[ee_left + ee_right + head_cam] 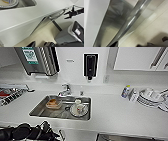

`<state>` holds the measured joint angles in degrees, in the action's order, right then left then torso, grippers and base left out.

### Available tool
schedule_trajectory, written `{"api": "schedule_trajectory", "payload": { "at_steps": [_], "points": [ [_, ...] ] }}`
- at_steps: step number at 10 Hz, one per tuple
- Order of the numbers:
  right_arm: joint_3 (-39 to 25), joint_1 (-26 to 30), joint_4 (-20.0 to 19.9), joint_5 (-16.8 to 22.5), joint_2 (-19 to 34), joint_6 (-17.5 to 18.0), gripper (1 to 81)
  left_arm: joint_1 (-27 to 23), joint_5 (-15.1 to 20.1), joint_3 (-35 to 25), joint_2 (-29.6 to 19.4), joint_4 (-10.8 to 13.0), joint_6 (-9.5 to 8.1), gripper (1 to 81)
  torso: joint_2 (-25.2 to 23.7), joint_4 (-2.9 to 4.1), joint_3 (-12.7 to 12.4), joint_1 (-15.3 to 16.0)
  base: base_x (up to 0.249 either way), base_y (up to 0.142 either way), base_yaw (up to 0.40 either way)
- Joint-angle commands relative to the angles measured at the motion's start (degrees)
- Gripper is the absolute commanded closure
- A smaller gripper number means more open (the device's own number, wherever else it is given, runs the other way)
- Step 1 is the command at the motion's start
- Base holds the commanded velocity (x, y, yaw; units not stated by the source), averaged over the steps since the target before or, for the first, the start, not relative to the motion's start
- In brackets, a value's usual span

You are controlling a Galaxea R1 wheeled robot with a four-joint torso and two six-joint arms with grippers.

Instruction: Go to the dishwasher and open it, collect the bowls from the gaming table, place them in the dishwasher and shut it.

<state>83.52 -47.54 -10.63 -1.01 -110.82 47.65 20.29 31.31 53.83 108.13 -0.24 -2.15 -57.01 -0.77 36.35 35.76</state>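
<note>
facing the sink [40, 112], the robot is reaching its right claw [68, 14], fingers spread, toward the dishwasher [107, 28] handle [134, 18] below the counter [120, 112]; risk is the fingers slipping off that slick bar; left claw's state i cannot tell

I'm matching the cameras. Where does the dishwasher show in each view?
Head: dishwasher, a steel strip at the picture's bottom edge, right of the sink.
Left wrist: under the counter, its handle beside the right gripper.
Right wrist: steel front behind the handle.
Shared landmark: the handle, in both wrist views.
</note>
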Motion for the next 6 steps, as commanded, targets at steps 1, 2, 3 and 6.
{"api": "schedule_trajectory", "payload": {
  "at_steps": [1,2,3,6],
  "points": [
    [1.20,5.48,-1.67,1.98,2.69,0.60,1.0,-5.74,-1.25,-1.80,1.13,-0.99,0.21,1.0,0.00,0.00,0.00,0.00,0.000,0.000,0.000],
    [1.55,5.48,-1.76,1.89,2.51,0.60,1.0,-5.74,-1.25,-1.80,2.36,-0.99,0.12,1.0,0.00,0.00,0.00,0.00,0.000,0.000,0.000],
    [1.90,5.56,-1.59,1.89,2.07,1.48,1.0,-5.74,-1.25,-1.80,2.45,-1.07,0.04,1.0,0.00,0.00,0.00,0.00,0.000,0.000,0.000],
    [5.68,5.74,-1.41,1.19,-1.62,4.19,1.0,-5.74,-1.25,-1.80,1.39,-0.90,0.21,1.0,0.02,0.00,0.02,0.00,0.000,0.000,0.000]
  ]
}}
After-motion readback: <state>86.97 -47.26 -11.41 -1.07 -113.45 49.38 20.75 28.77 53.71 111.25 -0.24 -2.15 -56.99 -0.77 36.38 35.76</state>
